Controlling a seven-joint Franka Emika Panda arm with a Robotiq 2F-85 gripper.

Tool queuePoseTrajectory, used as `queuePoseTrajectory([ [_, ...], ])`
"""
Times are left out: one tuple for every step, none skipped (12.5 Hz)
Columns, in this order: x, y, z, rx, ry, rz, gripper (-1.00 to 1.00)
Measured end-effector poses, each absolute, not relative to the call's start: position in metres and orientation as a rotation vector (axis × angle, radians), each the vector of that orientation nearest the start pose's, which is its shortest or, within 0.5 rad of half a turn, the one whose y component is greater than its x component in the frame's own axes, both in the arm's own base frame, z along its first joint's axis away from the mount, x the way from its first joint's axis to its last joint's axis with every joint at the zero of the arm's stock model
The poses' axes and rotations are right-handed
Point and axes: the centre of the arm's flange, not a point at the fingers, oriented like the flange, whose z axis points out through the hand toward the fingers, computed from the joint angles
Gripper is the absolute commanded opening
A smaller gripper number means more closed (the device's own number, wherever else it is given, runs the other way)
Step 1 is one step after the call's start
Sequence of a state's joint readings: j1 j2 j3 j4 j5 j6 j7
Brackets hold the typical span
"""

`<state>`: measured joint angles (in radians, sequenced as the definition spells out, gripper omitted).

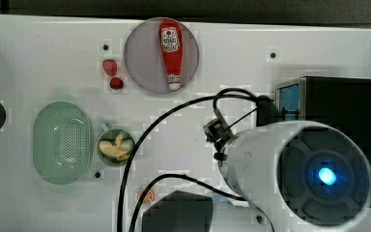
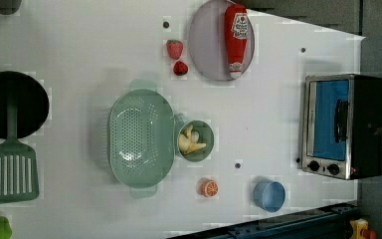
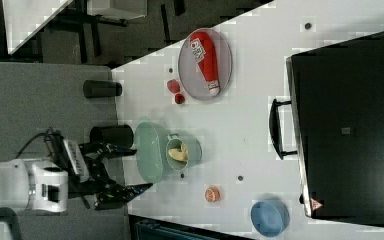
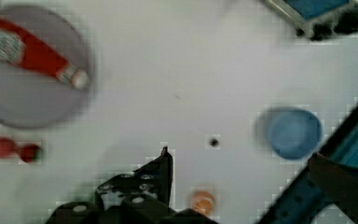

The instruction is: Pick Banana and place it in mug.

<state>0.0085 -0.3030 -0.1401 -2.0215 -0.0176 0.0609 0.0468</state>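
Note:
The pale yellow banana (image 1: pixel 117 147) lies inside the small sage-green mug (image 1: pixel 116 164), which stands against the colander's side. The left view gives the same: banana (image 2: pixel 191 142) in mug (image 2: pixel 207 131). In the right view, banana (image 3: pixel 177 151) fills the mug (image 3: pixel 195 153). My gripper (image 3: pixel 136 170) hangs open high above the table, at the right view's left, with nothing between its fingers. Two black fingers show in the wrist view. In the top view the arm's body (image 1: pixel 290 169) covers the top view's lower right.
A green perforated colander (image 2: pixel 139 137) touches the mug. A grey plate (image 2: pixel 206 45) carries a ketchup bottle (image 2: pixel 236 37), with two strawberries (image 2: pixel 175 49) beside it. An orange slice (image 2: pixel 209 187), a blue cup (image 2: pixel 269 195), a toaster oven (image 2: pixel 340 127), a black pan (image 2: pixel 10 102) and a green spatula (image 2: pixel 10 174) stand around.

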Motion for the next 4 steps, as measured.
queuePoseTrajectory([
  [0.453,-0.069,0.562,-2.797,1.436,0.168,1.0],
  [0.457,-0.07,0.556,-2.795,1.435,0.177,1.0],
  [0.46,-0.072,0.55,-2.82,1.44,0.187,1.0],
  [0.463,-0.073,0.543,-2.851,1.444,0.194,1.0],
])
